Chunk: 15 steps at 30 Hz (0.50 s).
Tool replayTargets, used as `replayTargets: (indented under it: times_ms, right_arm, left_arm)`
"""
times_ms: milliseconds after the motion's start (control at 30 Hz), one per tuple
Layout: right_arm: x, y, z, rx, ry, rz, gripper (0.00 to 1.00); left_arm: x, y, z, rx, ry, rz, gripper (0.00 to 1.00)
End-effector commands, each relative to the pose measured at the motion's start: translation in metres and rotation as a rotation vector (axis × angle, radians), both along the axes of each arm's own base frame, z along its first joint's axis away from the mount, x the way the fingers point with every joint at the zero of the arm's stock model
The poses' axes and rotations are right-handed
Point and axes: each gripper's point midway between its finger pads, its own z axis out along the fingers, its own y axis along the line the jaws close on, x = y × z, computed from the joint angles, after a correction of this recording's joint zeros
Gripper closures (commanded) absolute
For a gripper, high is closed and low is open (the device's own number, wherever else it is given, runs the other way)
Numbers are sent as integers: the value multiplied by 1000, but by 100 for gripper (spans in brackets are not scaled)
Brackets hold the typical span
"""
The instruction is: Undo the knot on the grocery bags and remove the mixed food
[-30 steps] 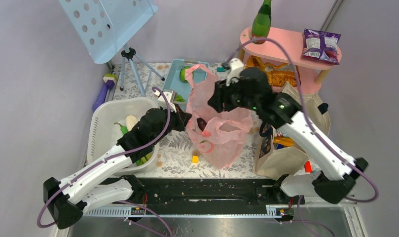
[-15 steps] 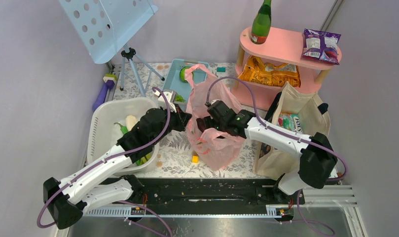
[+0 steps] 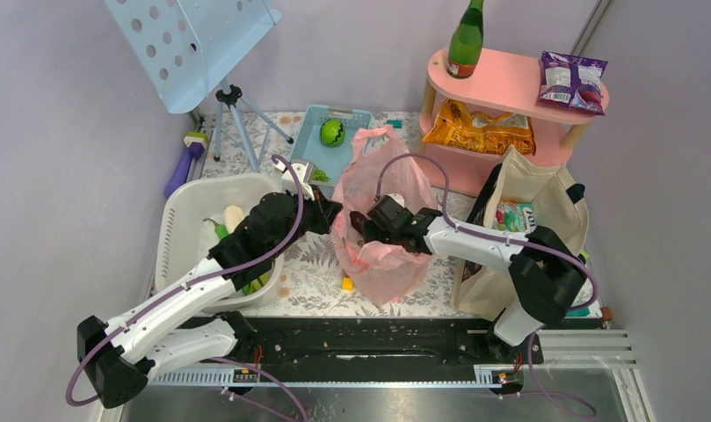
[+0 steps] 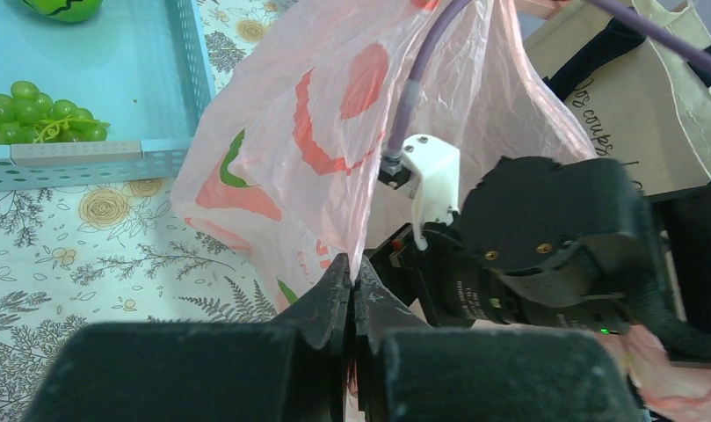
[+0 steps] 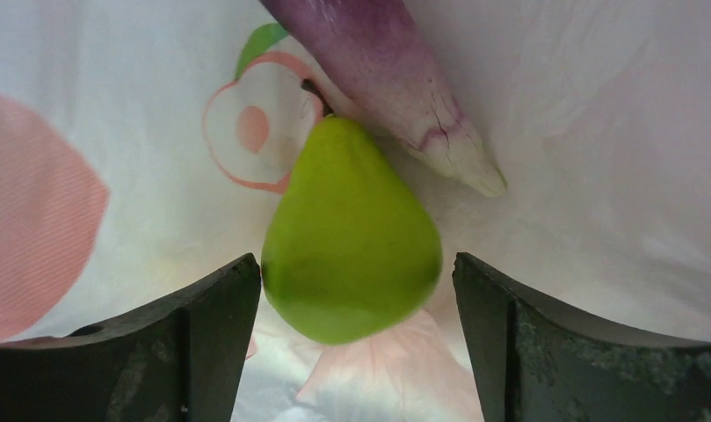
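The pink plastic bag [image 3: 382,189] stands mid-table and fills the left wrist view [image 4: 334,132]. My left gripper [image 3: 332,211] is shut on the bag's left rim, its closed tip [image 4: 352,281] pinching the film. My right gripper [image 3: 360,230] is inside the bag's mouth and open [image 5: 356,290]. Between its fingers lies a yellow-green pear [image 5: 351,237], with a purple aubergine [image 5: 378,70] just beyond it. The beige canvas tote [image 3: 527,220] with black handles stands at the right, with snack packets [image 3: 516,217] inside. A white radish and a green pepper lie in the white tub.
A white tub [image 3: 189,220] sits left of the bag. A blue tray [image 3: 316,145] behind holds a green ball [image 3: 332,132] and grapes [image 4: 35,110]. A pink shelf [image 3: 510,79] at back right carries a green bottle, a purple packet and orange packets. A music stand [image 3: 193,44] is at back left.
My right arm has swung down from above the bag and pushed its gripper into the bag's mouth. The bag's top has shifted right. My left arm has not moved.
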Motion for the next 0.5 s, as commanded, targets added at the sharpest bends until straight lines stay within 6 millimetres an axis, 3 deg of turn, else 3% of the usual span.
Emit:
replayTargets:
  times_ms: [0, 200, 333, 467]
  right_arm:
    - [10, 5, -17, -7, -26, -46, 11]
    - [6, 9, -34, -32, 11, -30, 13]
    - [4, 8, -31, -12, 0, -35, 40]
    - [10, 9, 0, 44, -67, -42, 52]
  left_arm:
    - [2, -5, 23, -59, -59, -16, 100]
    - [2, -3, 23, -54, -60, -12, 100]
    - [3, -1, 21, -50, -59, 0, 100]
    - [4, 0, 14, -32, -45, 7, 100]
